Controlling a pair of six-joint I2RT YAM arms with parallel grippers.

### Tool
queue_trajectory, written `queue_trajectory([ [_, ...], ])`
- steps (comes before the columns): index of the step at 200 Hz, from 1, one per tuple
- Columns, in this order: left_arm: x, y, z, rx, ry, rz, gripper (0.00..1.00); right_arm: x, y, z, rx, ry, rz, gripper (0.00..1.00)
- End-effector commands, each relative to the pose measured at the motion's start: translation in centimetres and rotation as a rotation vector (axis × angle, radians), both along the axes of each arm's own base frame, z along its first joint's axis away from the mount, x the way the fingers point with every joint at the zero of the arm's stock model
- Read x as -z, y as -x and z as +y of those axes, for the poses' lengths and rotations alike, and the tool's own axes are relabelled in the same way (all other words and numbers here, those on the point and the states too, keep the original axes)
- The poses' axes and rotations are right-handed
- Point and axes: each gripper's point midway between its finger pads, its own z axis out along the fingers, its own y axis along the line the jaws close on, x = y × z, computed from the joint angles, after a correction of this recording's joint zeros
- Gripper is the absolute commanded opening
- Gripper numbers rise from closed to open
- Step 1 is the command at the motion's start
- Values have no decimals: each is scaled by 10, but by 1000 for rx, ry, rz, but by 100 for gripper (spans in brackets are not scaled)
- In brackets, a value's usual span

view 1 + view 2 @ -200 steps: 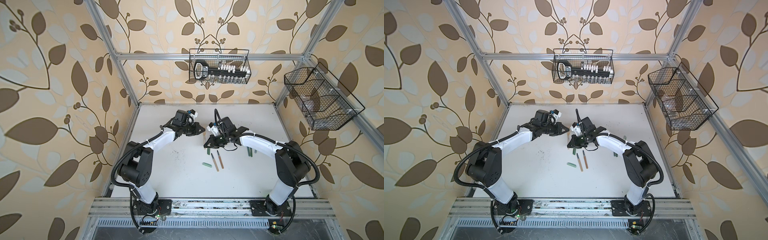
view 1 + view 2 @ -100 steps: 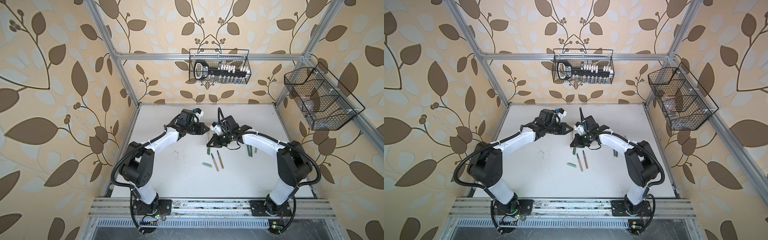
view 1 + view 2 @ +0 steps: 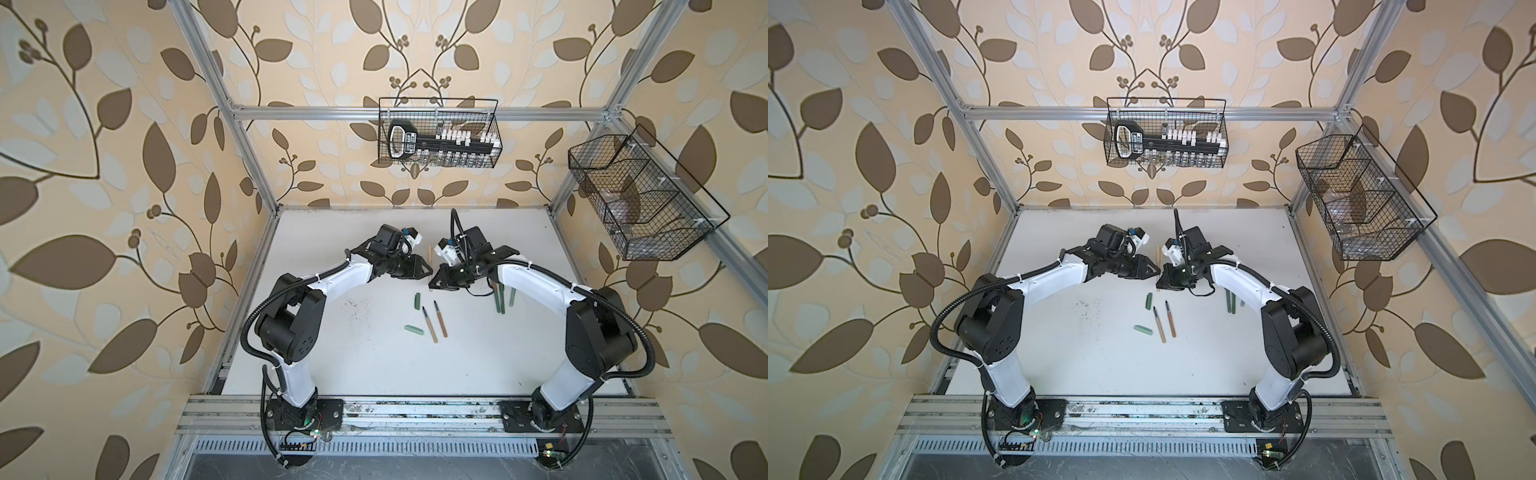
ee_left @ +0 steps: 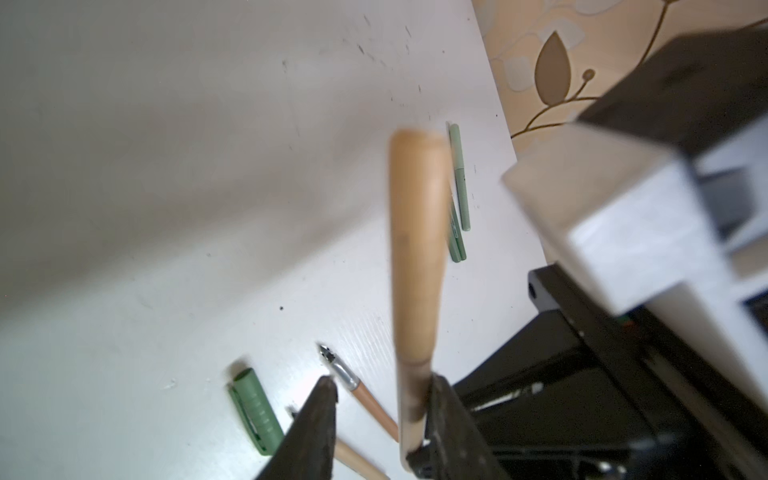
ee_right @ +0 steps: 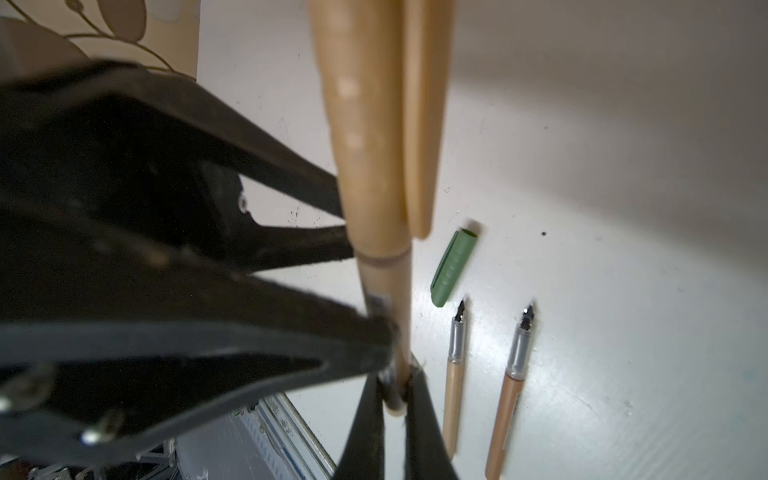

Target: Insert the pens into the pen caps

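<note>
Above the white table (image 3: 374, 374), the two arms met just behind the pair of bare tan pens (image 3: 429, 326). The right gripper (image 5: 395, 390) was clamped tight on the tail of a tan pen (image 5: 386, 291), held up off the table with a tan cap (image 5: 357, 124) seated over its tip. The left gripper (image 4: 384, 390) stood partly parted, one finger (image 4: 444, 415) against that pen. Green pens (image 3: 498, 300) lay well right of the pair. A dark green cap (image 3: 417, 300) sat just beside the pair's nibs, and a pale green cap (image 3: 414, 329) just in front of it.

Both top views look steeply down from high in front over the whole table (image 3: 374, 374), wrist views sit close above it, sharing the tan pen (image 4: 415, 249) and green cap (image 4: 253, 411).
</note>
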Motion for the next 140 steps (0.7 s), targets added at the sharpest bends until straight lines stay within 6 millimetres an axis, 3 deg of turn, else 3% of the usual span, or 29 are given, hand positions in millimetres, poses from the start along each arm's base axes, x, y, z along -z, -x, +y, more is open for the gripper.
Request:
queue_trajectory([
  [1,-22,-4,-10,16,57,-23,48,-1,3,-9,-25,33,-35,1],
  [45,-48,-16,-13,-13,103,-84,58,-13,5,-14,-70,19,-79,1],
  [85,-77,-23,-21,17,185,-124,57,-35,13,-10,-134,-40,-151,1],
  [118,-95,-18,-35,102,268,-115,49,-45,13,-11,-137,-65,-182,1],
  [140,-99,-17,-38,124,289,-107,35,-52,9,-13,-123,-81,-200,1],
])
